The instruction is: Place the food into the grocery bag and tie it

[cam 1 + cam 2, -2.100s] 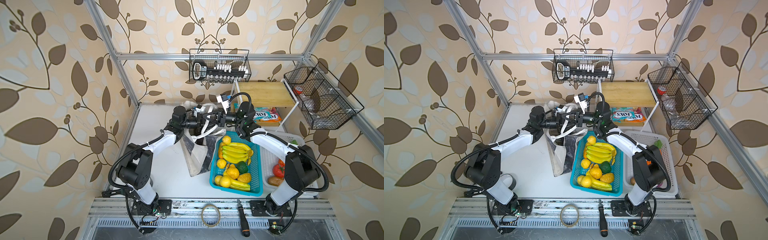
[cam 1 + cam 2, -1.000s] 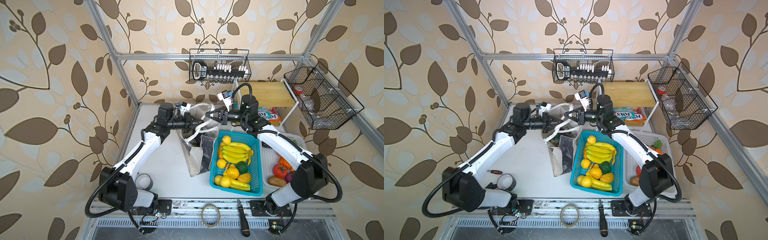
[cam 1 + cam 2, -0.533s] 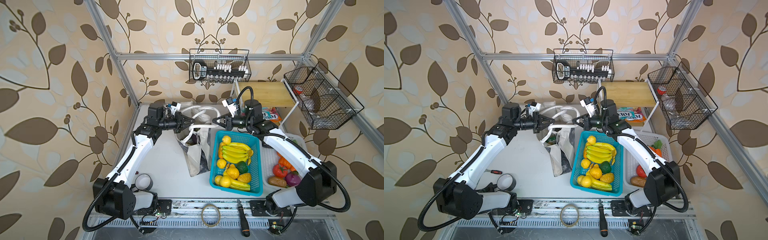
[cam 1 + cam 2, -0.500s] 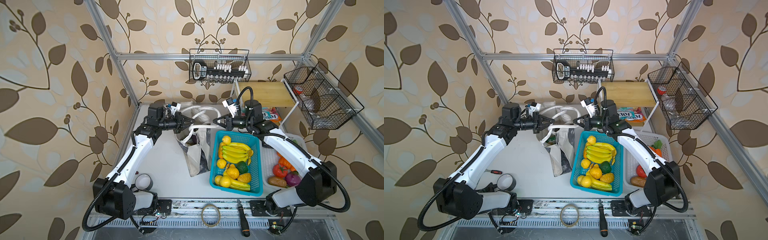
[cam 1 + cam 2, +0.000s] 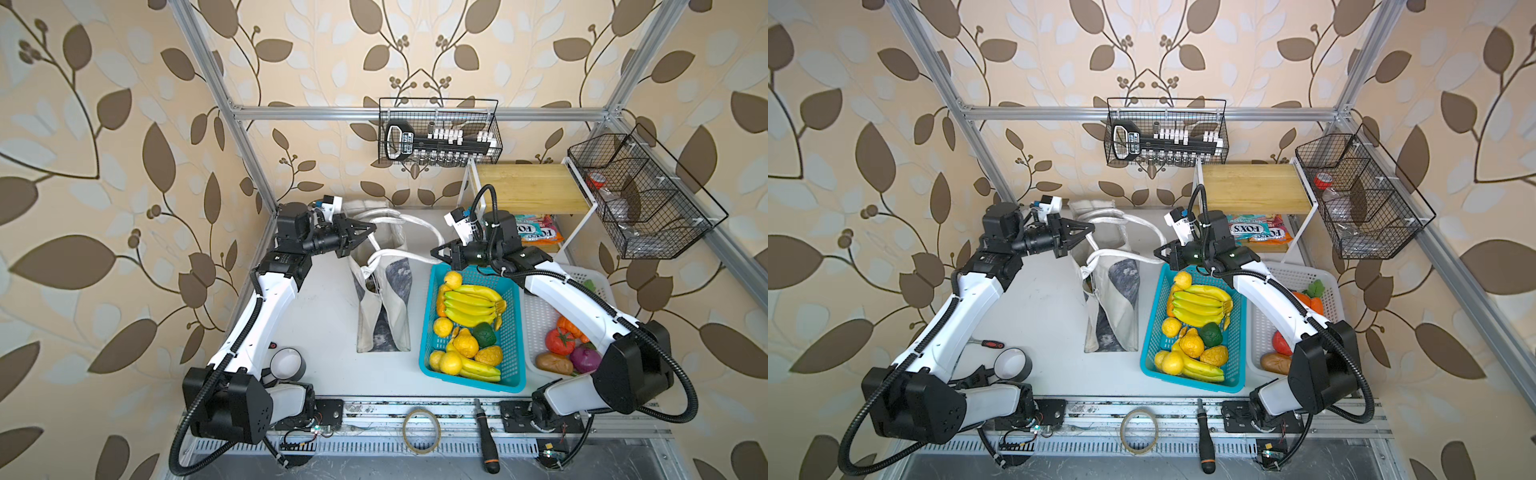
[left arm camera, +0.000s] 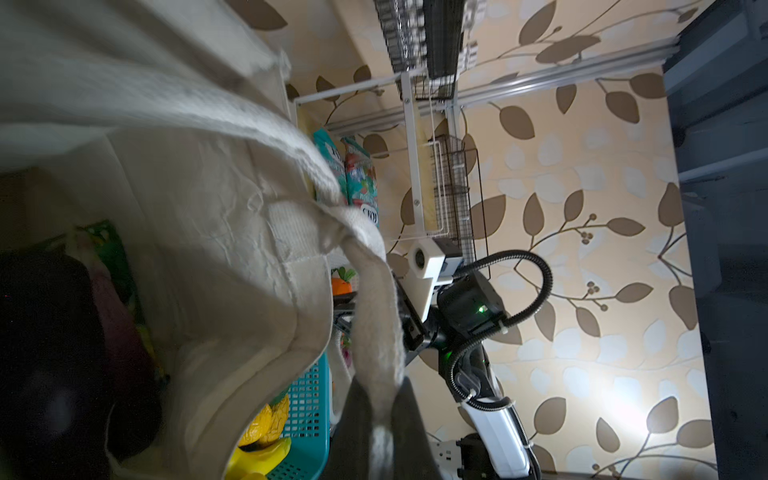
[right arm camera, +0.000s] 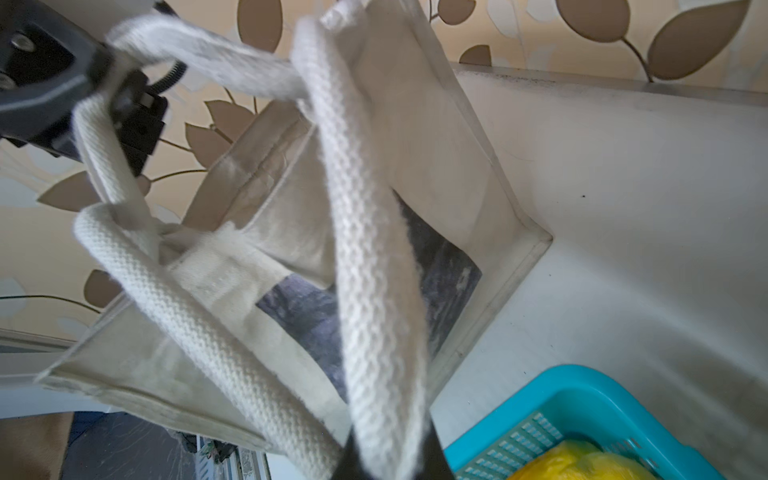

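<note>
The grocery bag (image 5: pixel 384 316) (image 5: pixel 1113 307) stands mid-table, an off-white tote with a dark mottled panel. My left gripper (image 5: pixel 371 228) (image 5: pixel 1090 228) hangs above the bag's far left corner, shut on one white strap handle (image 6: pixel 374 324). My right gripper (image 5: pixel 434 252) (image 5: pixel 1157 251) is just right of the bag, shut on the other strap (image 7: pixel 365 249). The two straps cross between the grippers above the bag's mouth. The left wrist view shows a green-and-yellow packet (image 6: pixel 108 249) and a dark shape (image 6: pixel 41 332) down inside the bag; the rest of the food is hidden.
A blue basket (image 5: pixel 473 384) of bananas and yellow fruit stands right of the bag, a white basket (image 5: pixel 536 316) of vegetables beyond it. FOX'S packets (image 5: pixel 536 232) lie under the wooden shelf. A tape roll (image 5: pixel 286 363) sits front middle between the arms' bases.
Both grippers, close together over the bag two seconds ago, have drawn apart, left going left and right going right, each keeping its strap. The straps now stretch out between them.
</note>
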### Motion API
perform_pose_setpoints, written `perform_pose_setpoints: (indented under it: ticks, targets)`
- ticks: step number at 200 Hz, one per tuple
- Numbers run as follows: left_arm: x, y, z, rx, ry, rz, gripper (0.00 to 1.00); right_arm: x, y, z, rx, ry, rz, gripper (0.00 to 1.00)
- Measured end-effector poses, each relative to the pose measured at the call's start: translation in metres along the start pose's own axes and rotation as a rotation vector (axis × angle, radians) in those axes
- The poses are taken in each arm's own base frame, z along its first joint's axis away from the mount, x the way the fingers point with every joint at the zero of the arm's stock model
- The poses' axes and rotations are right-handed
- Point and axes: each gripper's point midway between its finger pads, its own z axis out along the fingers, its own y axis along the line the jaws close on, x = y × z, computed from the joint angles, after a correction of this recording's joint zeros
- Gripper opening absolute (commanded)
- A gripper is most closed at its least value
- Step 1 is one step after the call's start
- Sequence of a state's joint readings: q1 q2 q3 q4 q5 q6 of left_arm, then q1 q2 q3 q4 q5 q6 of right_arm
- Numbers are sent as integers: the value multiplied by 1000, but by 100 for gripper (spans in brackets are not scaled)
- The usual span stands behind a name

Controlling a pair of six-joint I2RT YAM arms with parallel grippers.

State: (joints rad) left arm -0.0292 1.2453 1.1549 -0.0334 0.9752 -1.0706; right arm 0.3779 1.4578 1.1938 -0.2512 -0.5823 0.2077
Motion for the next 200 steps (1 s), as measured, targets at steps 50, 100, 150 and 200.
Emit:
perform_pose_setpoints:
  ticks: [50, 100, 150, 200]
  targets:
    - [-14, 22, -31, -22, -122, -73, 0, 6, -6, -11, 40, -6, 6, 0]
    - [-18, 47, -57, -98, -247, -108, 0, 8, -9, -11, 45, 0, 15, 0]
    - [-20, 87, -72, -106, -257, -204, 0, 7, -6, -12, 18, -2, 17, 0]
    - [-21, 98, -50, -130, -236, -142, 0, 8, -16, -8, 60, 2, 52, 0]
